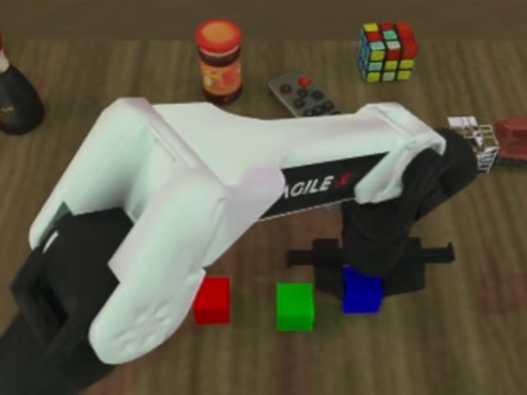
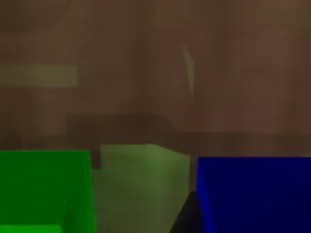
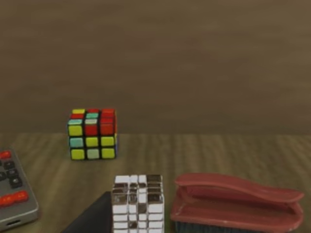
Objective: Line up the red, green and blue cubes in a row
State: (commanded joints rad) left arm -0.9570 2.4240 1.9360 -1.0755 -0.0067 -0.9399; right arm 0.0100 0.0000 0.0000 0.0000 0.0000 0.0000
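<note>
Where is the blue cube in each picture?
Top view: the blue cube sits at the right end of the row, under the left gripper.
Left wrist view: it fills the lower right corner.
Right wrist view: not in it.
Shared landmark: the green cube beside it.

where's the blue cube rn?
Top view: the blue cube sits near the front edge, right of centre, right end of the row beside the green cube, under the left gripper.
</note>
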